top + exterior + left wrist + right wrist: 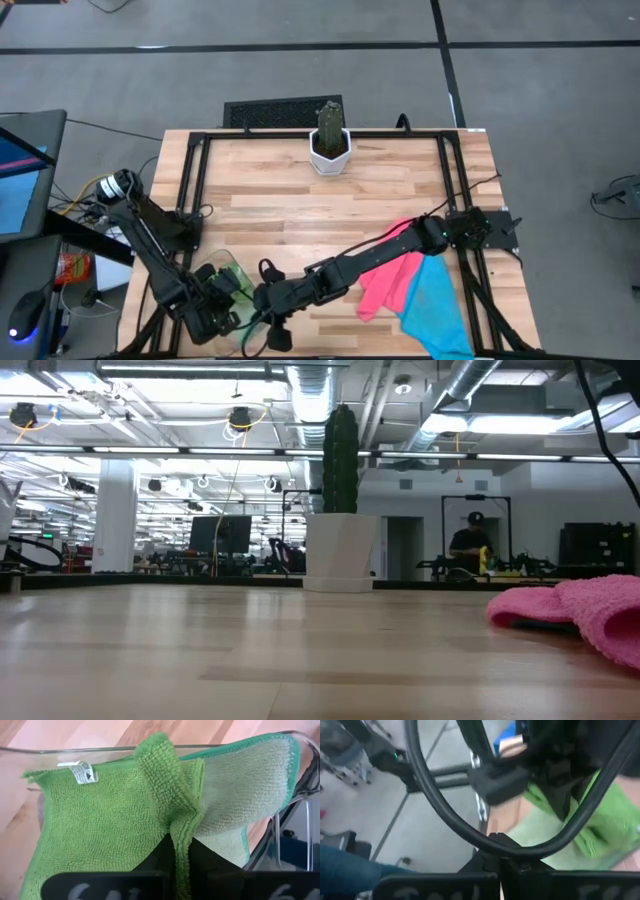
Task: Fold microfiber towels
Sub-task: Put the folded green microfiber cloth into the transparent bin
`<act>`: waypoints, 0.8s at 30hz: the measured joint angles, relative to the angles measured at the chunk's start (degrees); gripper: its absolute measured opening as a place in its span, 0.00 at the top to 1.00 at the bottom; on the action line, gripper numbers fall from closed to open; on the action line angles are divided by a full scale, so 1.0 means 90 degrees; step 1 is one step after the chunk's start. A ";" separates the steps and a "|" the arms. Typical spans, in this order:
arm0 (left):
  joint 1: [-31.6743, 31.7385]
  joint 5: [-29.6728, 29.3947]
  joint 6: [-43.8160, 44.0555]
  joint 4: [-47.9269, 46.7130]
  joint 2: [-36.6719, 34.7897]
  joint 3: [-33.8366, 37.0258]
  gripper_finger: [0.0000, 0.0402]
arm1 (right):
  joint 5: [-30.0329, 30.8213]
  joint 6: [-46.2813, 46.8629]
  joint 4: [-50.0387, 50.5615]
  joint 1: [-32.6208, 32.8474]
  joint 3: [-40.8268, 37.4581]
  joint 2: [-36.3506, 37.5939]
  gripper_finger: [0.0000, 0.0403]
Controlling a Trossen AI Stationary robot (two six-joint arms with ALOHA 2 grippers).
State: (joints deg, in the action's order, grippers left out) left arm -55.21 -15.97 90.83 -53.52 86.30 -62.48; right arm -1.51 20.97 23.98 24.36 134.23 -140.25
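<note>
A light green towel [100, 820] lies bunched in and over the clear bin [214, 266] at the table's near left. My left gripper [180, 842] is above it, shut on it. My right arm reaches across from the right. Its gripper [268, 300] is shut just right of the bin, and the green towel [600, 820] shows beyond its fingers [485, 862]. A hot pink towel [392, 275] and a sky blue towel [435, 305] lie crumpled together at the near right, the blue one hanging over the table's front edge. My left gripper pinches a raised fold of the green towel [172, 815] between its two fingers, several layers bunched together. The fingers come steeply from above. The rest of the cloth spreads out below them over the bin's rim [60, 750], label corner [82, 772] up. My right gripper is shut next to the green towel, but a black cable loop [445, 815] crosses in front of its fingertips. I cannot tell whether it touches the cloth.
A white pot with a cactus [329, 145] stands at the middle of the far edge. Bare wood lies between it and the arms. Black frame rails [195, 190] run along the table's left and right sides. Cables hang around the right gripper.
</note>
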 joint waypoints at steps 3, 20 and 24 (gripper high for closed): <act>-0.0026 -0.0098 0.0137 -0.0002 0.0000 0.0000 0.98 | 0.0427 0.0002 -0.0153 0.0007 0.0017 -0.0066 0.97; 0.0078 0.0235 0.0004 0.0012 0.0002 0.0000 0.95 | 0.1014 0.0787 -0.0326 -0.0077 -0.0005 -0.1016 0.97; 0.0117 0.0370 0.0032 0.0074 -0.0019 0.0000 0.91 | 0.0998 0.1002 -0.0005 -0.0103 -0.0018 -0.1060 0.97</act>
State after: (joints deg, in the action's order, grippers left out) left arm -54.15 -12.64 91.12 -52.85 86.13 -62.48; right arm 7.47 29.99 23.93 23.43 134.08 -149.79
